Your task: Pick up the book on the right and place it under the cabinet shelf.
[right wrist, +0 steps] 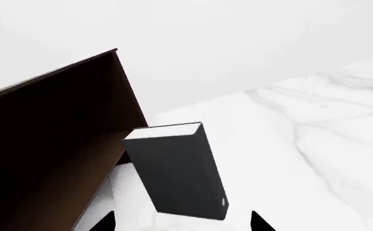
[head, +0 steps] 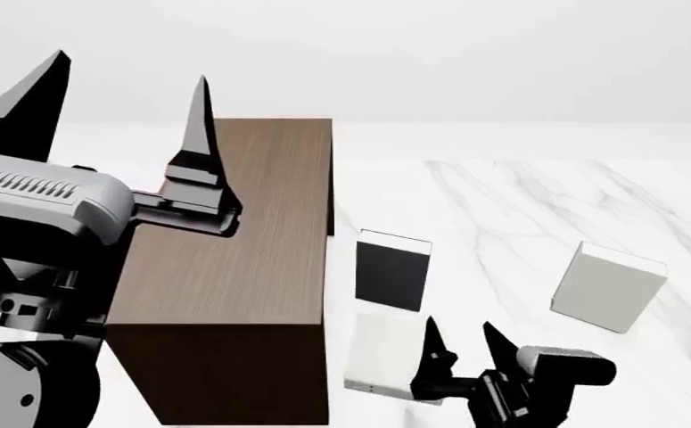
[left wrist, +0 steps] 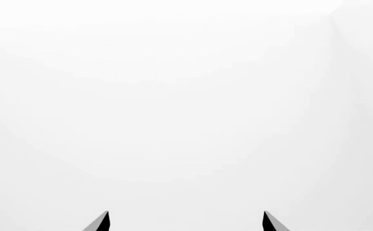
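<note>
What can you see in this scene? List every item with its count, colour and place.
cabinet: 1, dark brown, left on the table
black book: 1, black, upright, right of the cabinet
white book: 1, white, near edge, beside the cabinet
grey book: 1, pale grey, upright, far right
table: 1, white marble, under everything
left end effector: 1, black, open, raised over the cabinet
right end effector: 1, black, open, by the white book

Cabinet shelf (head: 244, 285): base cut by head view's lower edge. Pale book (head: 381, 357): partly hidden behind right claw (head: 464, 343).
</note>
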Robot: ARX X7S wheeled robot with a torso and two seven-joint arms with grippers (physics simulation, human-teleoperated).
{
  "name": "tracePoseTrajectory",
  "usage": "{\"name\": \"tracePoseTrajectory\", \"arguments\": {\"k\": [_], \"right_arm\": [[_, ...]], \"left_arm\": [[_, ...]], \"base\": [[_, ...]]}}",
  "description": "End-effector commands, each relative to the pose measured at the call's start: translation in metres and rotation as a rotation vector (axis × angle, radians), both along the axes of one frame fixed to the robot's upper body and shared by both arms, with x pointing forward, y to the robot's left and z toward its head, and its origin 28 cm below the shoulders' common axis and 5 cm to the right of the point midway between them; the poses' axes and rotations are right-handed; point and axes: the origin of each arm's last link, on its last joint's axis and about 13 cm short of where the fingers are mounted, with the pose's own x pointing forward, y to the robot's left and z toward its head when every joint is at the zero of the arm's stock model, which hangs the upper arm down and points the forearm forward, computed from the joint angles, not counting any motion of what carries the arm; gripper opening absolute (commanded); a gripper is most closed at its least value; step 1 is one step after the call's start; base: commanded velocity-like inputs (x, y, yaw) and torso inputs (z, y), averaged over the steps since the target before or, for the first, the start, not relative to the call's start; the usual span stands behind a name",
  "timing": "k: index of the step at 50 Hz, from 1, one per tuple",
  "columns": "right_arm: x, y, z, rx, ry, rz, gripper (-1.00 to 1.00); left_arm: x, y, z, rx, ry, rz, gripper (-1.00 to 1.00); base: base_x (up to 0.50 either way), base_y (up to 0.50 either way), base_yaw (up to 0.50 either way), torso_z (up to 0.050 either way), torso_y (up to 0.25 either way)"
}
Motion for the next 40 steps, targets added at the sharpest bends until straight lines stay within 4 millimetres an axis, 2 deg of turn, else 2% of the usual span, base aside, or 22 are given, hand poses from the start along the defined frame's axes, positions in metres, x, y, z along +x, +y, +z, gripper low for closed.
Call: {"name": "tracePoseTrajectory", "arguments": {"k": [1, 12, 25, 40], "right_arm": [[0.008, -0.015, 0.019, -0.232, -0.105, -0.036, 1.0], [0.013, -0.025, 0.012, -0.315, -0.064, -0.037, 1.0], [0.014, -0.032, 0.002, -0.357, -0.019, -0.06, 1.0], [0.018, -0.046, -0.018, -0.412, 0.05, -0.122, 1.0]], "left_arm": [[-0.004, 0.0, 0.004, 0.0, -0.011, -0.001, 1.0], [-0.009, -0.001, 0.012, -0.001, -0.031, -0.014, 1.0], [-0.009, -0.001, 0.014, 0.001, -0.034, -0.018, 1.0], [-0.009, 0.001, 0.014, 0.007, -0.029, -0.011, 1.0]], "base": [[0.0, 0.0, 0.0, 0.0, 0.0], [0.0, 0.0, 0.0, 0.0, 0.0], [0.0, 0.0, 0.0, 0.0, 0.0], [0.0, 0.0, 0.0, 0.0, 0.0]]}}
